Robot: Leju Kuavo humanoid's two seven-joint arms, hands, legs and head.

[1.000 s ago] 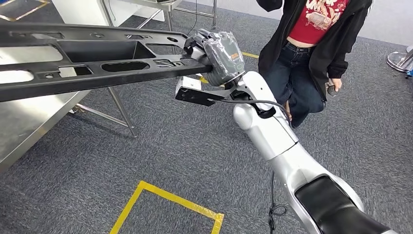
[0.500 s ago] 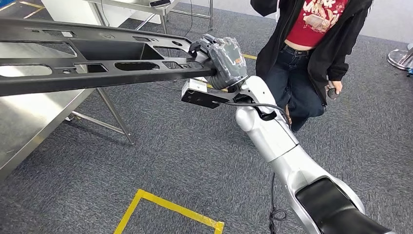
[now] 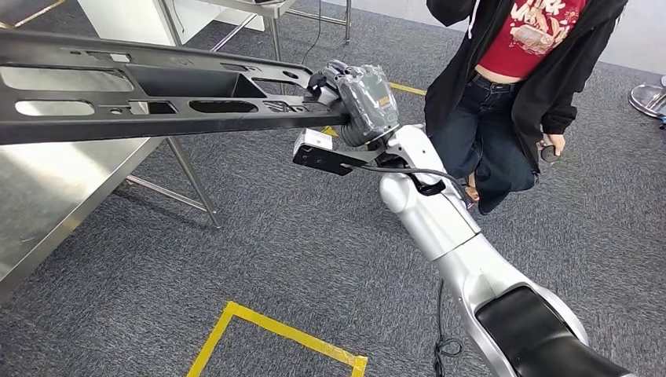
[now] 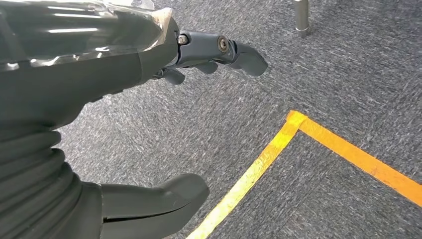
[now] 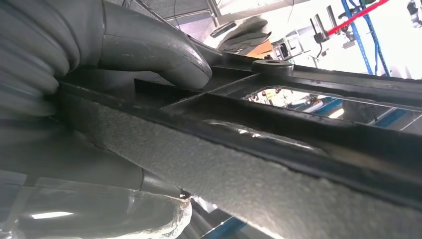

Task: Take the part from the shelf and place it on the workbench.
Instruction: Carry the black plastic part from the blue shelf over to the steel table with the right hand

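Head view: the long black part (image 3: pixel 149 98) is gripped at one end by the right hand (image 3: pixel 357 98), so it should be kept level until the desk (image 3: pixel 47 196) lies beneath it, while the left hand (image 4: pixel 99 124) hangs open, holding nothing.

Your part (image 3: pixel 149 98): long black moulded plastic beam, ribbed, with oblong cutouts, round holes and open recess mid-length. Pose near horizontal, airborne, running from 9 o'clock frame edge to centre. Far end hangs above steel workbench (image 3: pixel 47 196) at 8 o'clock, not resting on it. Matte, grainy underside.
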